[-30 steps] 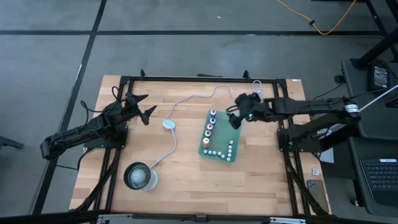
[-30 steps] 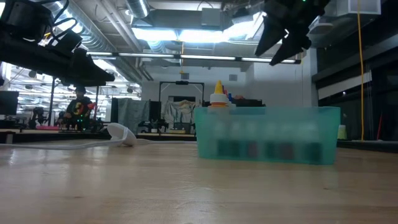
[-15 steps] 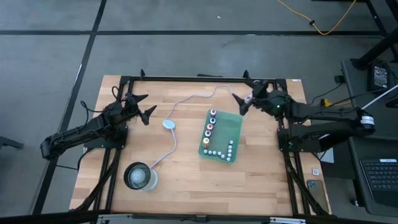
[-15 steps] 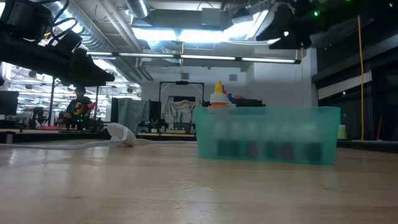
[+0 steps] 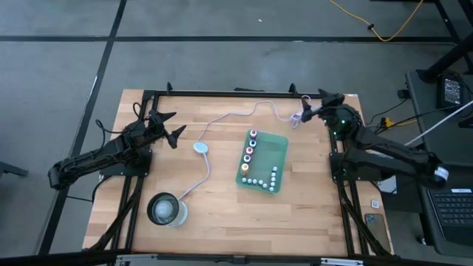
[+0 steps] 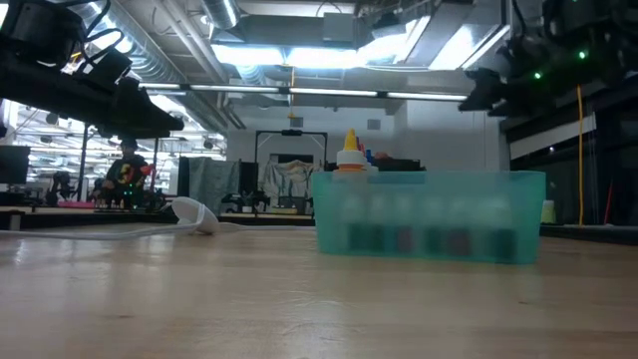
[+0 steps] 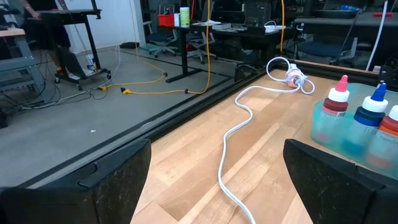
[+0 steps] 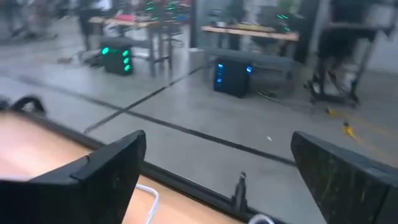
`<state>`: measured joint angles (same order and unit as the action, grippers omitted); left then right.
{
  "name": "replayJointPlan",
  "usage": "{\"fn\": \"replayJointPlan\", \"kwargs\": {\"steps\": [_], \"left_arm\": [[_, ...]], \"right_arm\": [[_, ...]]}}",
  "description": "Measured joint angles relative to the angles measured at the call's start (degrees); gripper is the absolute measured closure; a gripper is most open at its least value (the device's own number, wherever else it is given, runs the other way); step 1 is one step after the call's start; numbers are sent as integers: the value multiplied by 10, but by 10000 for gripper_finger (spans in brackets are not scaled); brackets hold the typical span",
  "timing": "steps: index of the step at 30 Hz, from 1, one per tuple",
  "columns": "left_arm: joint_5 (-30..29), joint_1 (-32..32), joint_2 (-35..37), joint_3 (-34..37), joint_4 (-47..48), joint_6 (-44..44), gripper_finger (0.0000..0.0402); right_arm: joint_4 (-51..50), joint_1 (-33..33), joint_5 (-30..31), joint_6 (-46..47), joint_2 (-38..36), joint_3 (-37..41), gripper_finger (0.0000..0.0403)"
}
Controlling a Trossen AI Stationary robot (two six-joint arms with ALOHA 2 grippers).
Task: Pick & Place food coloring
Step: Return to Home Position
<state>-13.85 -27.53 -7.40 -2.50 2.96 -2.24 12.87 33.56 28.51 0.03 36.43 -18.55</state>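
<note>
The food coloring bottles stand in a green tray [image 5: 275, 153]. A column of coloured caps [image 5: 249, 150] runs along its left side, and white caps [image 5: 260, 182] line its near edge and right side. The left wrist view shows a red-capped bottle [image 7: 337, 101] and a blue-capped one [image 7: 375, 107]. In the low view an orange-tipped bottle [image 6: 349, 155] rises above the tray wall [image 6: 429, 214]. My right gripper [image 5: 301, 115] [image 8: 211, 186] hovers open near the table's far right corner, away from the tray. My left gripper [image 5: 167, 127] [image 7: 214, 186] waits open over the table's left side.
A pale-blue puck [image 5: 200, 148] lies left of the tray, and its white cable [image 5: 229, 114] loops toward the far edge and back toward a round clear glass container [image 5: 167, 209] at the near left. Bare wood lies on the tray's near side and to its right.
My right gripper has drawn back from above the tray's far right corner toward the table's far right corner, tipping up toward level. It stays open and carries nothing. The tray and its bottles have not moved.
</note>
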Motion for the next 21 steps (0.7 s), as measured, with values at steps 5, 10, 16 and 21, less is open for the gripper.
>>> {"fn": "replayJointPlan", "kwargs": {"steps": [5,10,16,21], "left_arm": [[0,0,0,0,0,0,41],[0,0,0,0,0,0,41],[0,0,0,0,0,0,41],[0,0,0,0,0,0,41]], "right_arm": [[5,45,-1,76,-43,54,3],[4,50,-2,88,-85,102,3],[-1,50,-74,88,-143,134,3],[-18,50,-92,88,-180,145,3]]}}
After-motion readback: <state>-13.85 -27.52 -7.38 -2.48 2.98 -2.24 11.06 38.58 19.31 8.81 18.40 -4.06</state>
